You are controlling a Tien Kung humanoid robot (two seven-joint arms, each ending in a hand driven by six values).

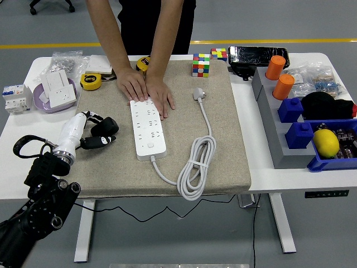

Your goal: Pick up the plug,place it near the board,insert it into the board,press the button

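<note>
Head view, left hand: your left hand [95, 134] sits low on the mat [234, 162], w/ fingers half curled and closing around the black plug, just left of the power strip [148, 129]. Judged step: pick-up under way.

Head view, right hand: not in the pic, so nothing to say of its fingers.

Head view, strip's own plug: the white plug [199, 94] lies loose on the mat, right of the strip's far end, apart from it. Its cord [195, 167] runs toward you, coils near the mat's front edge, then loops back to the strip's near end.

Head view, strip: lies lengthwise mid-mat, button end nearest you.

Head view, person: both of a person's hands [146, 89] press flat on the strip's far end, prob. to keep it from sliding when the plug goes in.

Head view, your next move: the black plug is at your left hand's fingers, so you need only close on it and lift.

Head view, clutter: tape measure [89, 81] and cube [201, 64] sit clear of the route.
</note>
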